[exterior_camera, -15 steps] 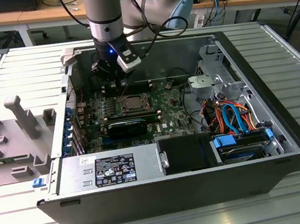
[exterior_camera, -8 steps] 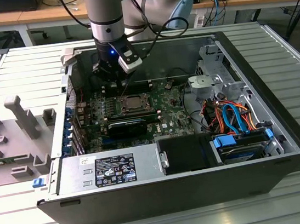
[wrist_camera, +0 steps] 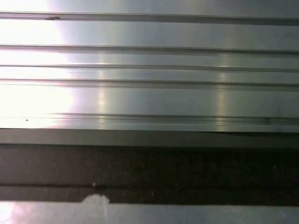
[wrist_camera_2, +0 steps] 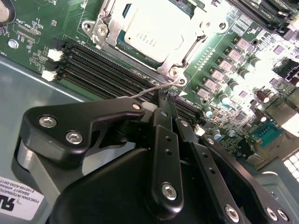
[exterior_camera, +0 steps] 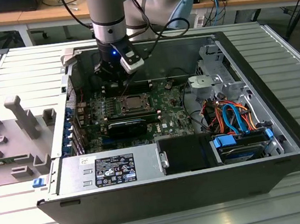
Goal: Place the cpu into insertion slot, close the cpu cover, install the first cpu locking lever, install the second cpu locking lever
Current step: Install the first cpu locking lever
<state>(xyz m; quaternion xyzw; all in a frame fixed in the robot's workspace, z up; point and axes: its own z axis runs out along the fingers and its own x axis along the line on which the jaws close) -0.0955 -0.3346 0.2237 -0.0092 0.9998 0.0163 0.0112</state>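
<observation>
gripper [wrist_camera_2: 169, 100] beside memory sticks [wrist_camera_2: 107, 70]

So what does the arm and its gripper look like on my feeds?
The arm is silver-grey with light-blue joint caps, black cables looping beside it and a small blue light low on the wrist. The gripper is matte black: flat linkage bars pinned with silver screws, tapering to narrow fingers.

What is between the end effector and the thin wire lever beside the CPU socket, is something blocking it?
Nothing visible blocks it. In the second wrist view the end effector sits right at the thin wire locking lever, beside the socket corner. The cpu already lies in the socket with the cpu cover closed around it.
</observation>
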